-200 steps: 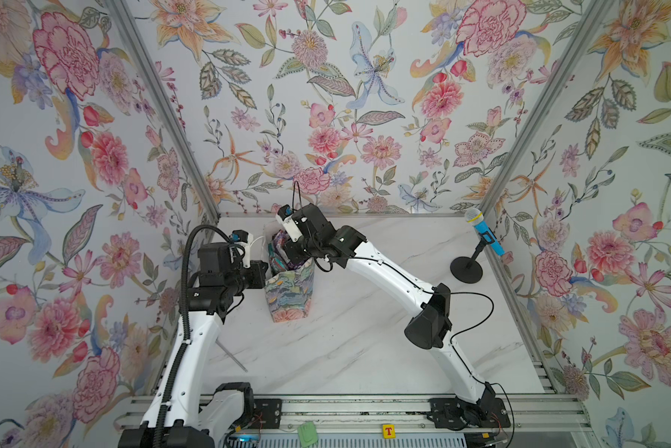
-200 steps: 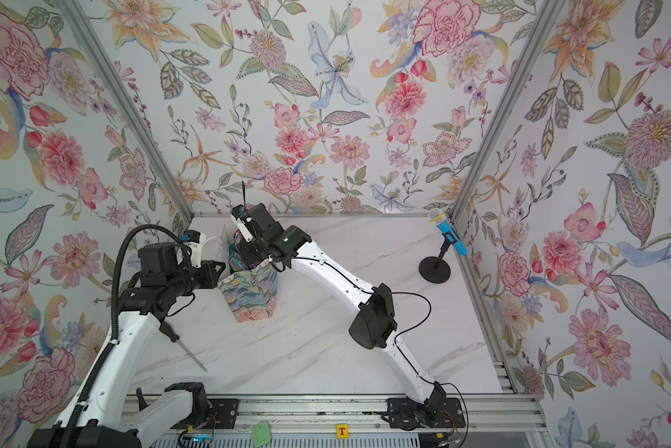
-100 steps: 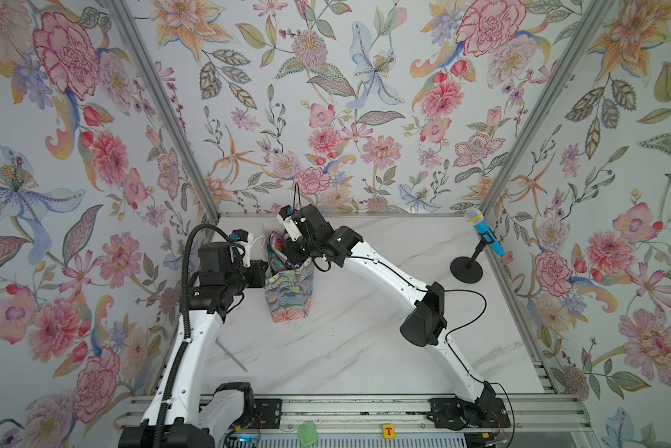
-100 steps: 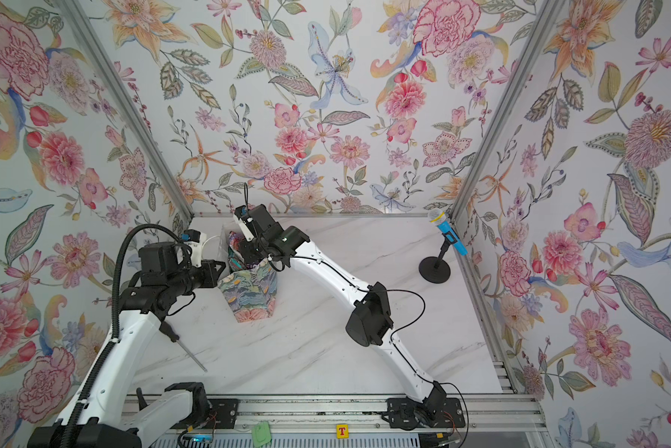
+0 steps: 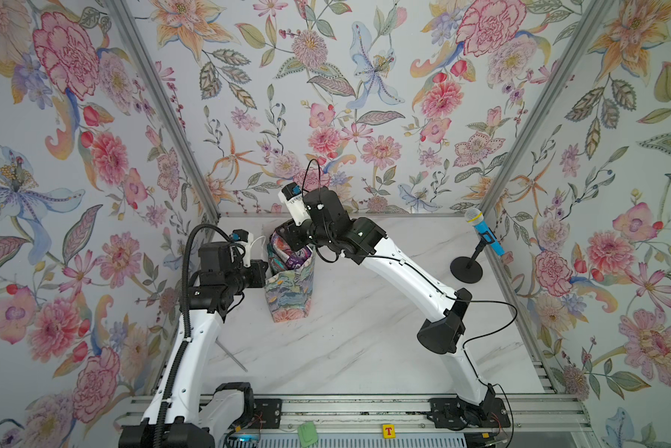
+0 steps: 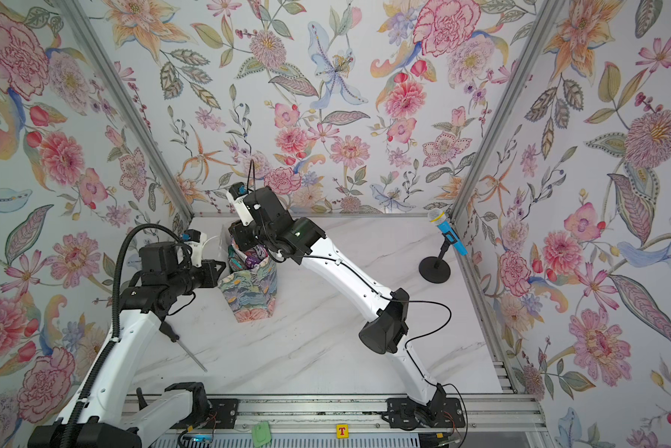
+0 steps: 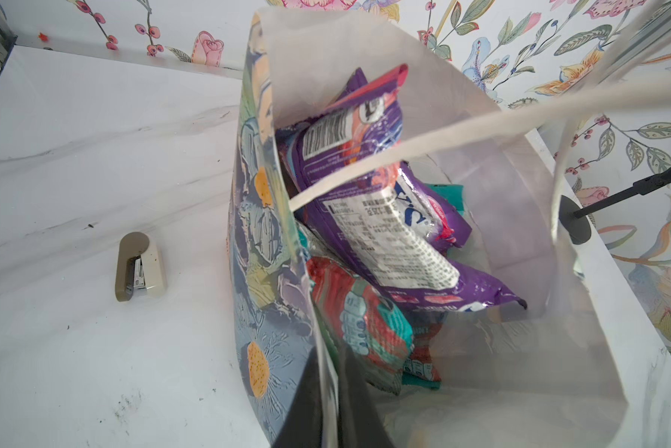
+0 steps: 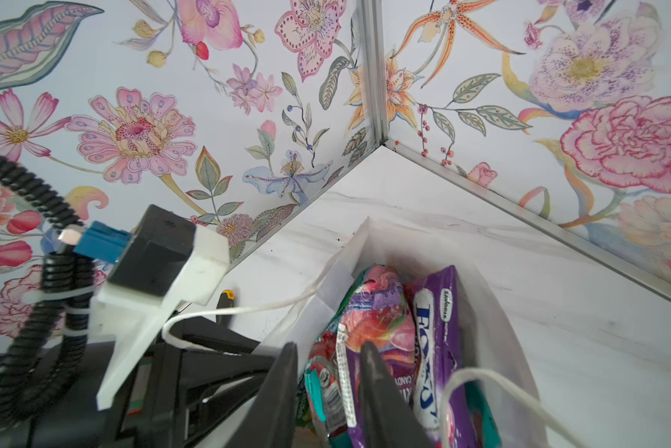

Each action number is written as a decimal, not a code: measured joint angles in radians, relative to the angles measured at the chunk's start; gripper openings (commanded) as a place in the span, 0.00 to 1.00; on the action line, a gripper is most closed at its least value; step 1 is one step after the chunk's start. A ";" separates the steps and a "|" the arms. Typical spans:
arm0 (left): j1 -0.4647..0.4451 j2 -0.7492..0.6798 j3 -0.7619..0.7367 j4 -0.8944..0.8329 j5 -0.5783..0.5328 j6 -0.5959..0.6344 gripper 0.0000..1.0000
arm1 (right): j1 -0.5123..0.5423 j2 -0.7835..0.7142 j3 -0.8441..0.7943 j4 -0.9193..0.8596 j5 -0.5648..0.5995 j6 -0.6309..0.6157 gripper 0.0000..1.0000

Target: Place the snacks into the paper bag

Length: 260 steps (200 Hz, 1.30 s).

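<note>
A: Status?
B: The paper bag [image 5: 289, 287] is stood toward the left rear of the table [image 5: 364, 341]. One wall is pinched by the left gripper [image 7: 330, 372]. The snacks [image 7: 384, 232] are piled inside, close to the rim.
A: Right gripper [image 8: 328, 349]?
B: Jaws are spread, above the mouth. Nothing is seen clamped.
A: Risks?
B: The cord handle [image 8: 481, 376] is looped beside the right fingers. It could be snagged on retreat and the bag tipped.
</note>
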 measured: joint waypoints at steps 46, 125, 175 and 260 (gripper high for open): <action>0.000 0.000 0.000 0.000 0.000 0.000 0.10 | 0.004 0.067 -0.011 -0.001 0.000 0.001 0.27; 0.000 0.000 0.000 0.000 -0.001 0.000 0.10 | 0.002 0.200 -0.008 0.033 -0.001 0.038 0.05; 0.003 0.000 0.000 0.000 -0.001 0.000 0.10 | -0.020 0.209 0.012 0.026 -0.015 0.071 0.31; 0.003 -0.019 0.000 0.012 -0.001 -0.019 0.74 | -0.044 0.030 -0.053 0.012 -0.025 0.035 0.47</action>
